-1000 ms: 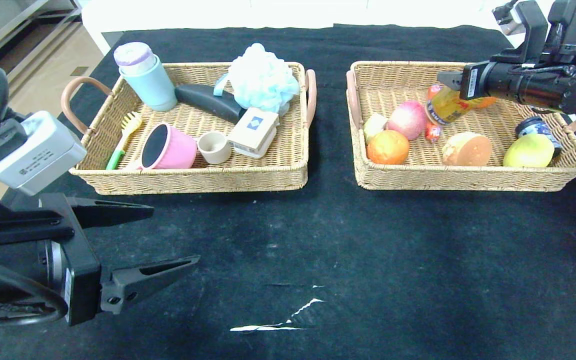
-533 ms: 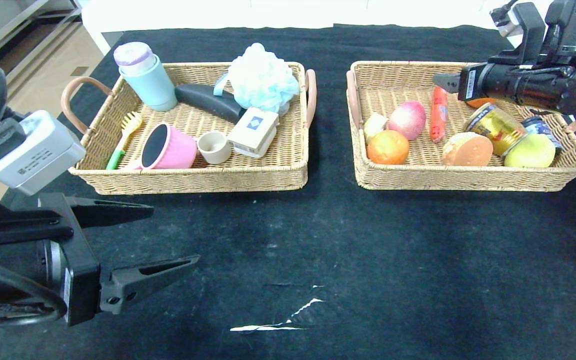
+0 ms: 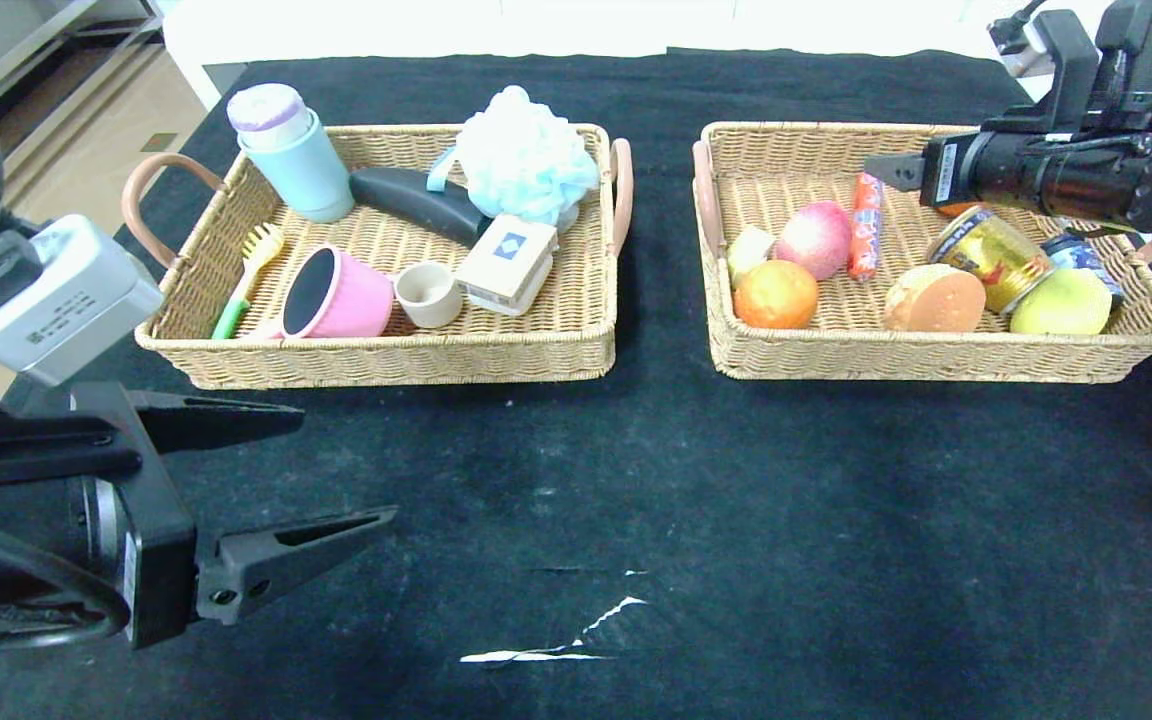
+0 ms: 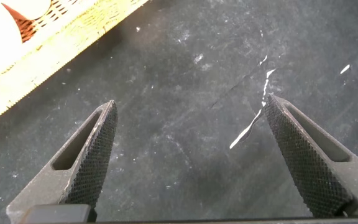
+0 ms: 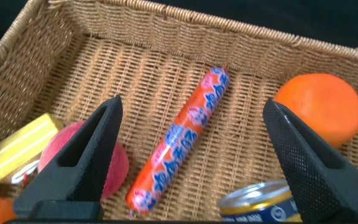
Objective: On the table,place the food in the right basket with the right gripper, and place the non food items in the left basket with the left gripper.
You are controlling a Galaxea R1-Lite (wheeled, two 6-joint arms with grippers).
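Note:
The right basket (image 3: 936, 357) holds the orange-red sausage (image 3: 865, 226), the gold can (image 3: 988, 257) on its side, the brown tuber (image 3: 934, 298) and the lemon (image 3: 1060, 302). My right gripper (image 3: 886, 170) hovers open and empty over the basket's far part. In the right wrist view the gripper (image 5: 193, 106) is above the sausage (image 5: 182, 134), with the can (image 5: 260, 202) nearby. The left basket (image 3: 386, 360) holds the cream box (image 3: 508, 262) and the pink saucepan (image 3: 336, 293). My left gripper (image 3: 346, 467) is open and empty over the table (image 3: 736, 500) at the near left; it also shows in the left wrist view (image 4: 191, 102).
The right basket also holds an orange (image 3: 776, 293), a pink-red apple (image 3: 813, 238), a second orange (image 5: 322, 106) and a dark jar (image 3: 1076, 255). The left basket also holds a blue bottle (image 3: 291, 150), a sponge puff (image 3: 526, 155), a cup (image 3: 428, 293) and a brush (image 3: 251, 275). A white tear (image 3: 576, 635) marks the cloth.
The gold can has left my right gripper and now lies in the right basket beside the tuber. The sausage has shifted and lies in full view. The left arm has barely moved.

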